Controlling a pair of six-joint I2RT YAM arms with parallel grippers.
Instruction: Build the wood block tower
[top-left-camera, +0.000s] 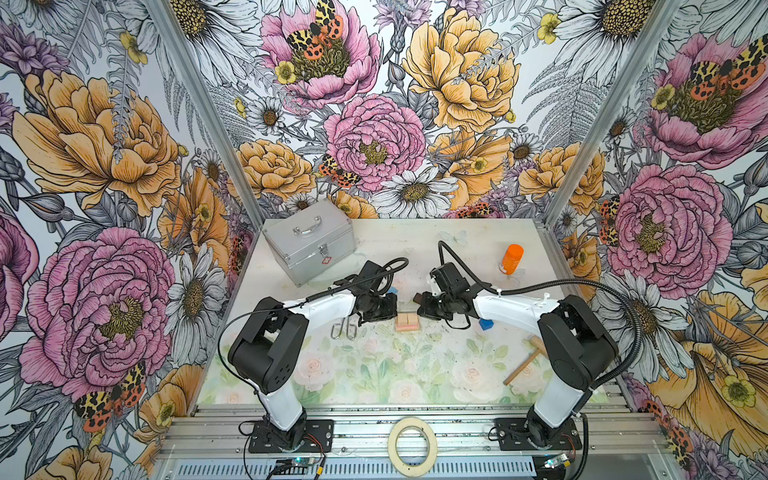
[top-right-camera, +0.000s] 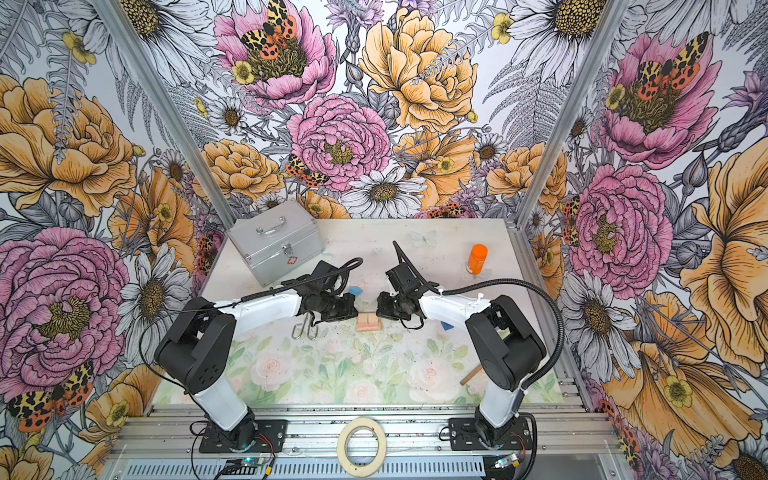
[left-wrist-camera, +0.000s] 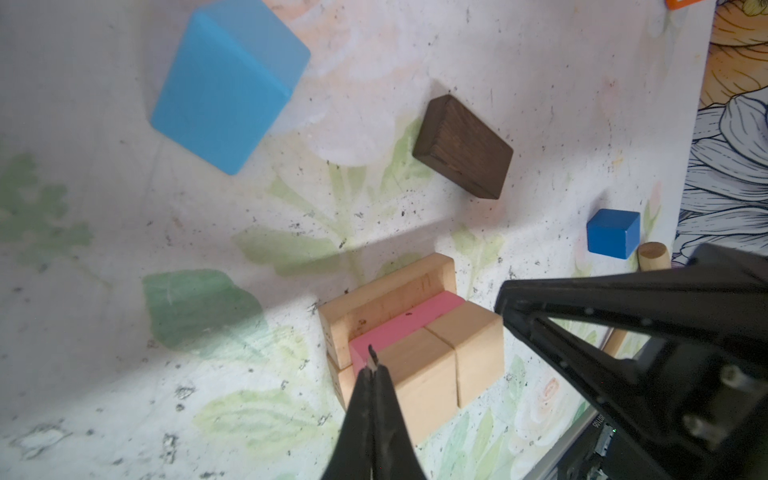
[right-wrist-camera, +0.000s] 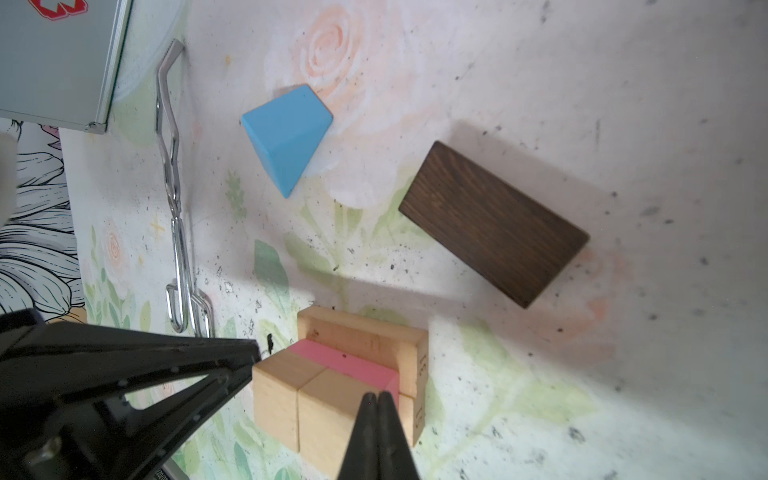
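Flanking the low tan-and-pink wooden block stack (top-left-camera: 407, 322), the pressed-together left tool (left-wrist-camera: 373, 365) and right tool (right-wrist-camera: 377, 401) risk shoving its tan top cubes (left-wrist-camera: 419, 374) askew.

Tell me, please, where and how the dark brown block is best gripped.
I would grip the dark brown block across its two long sides at mid-length, coming down from above. It lies flat on its broad face, clear of the tan and pink stack, with bare table beside both long edges.

Silver case (top-left-camera: 309, 245) back left, tongs (top-left-camera: 344, 330) near; orange bottle (top-left-camera: 512, 258) back right; wooden mallet (top-left-camera: 524, 363) front right.
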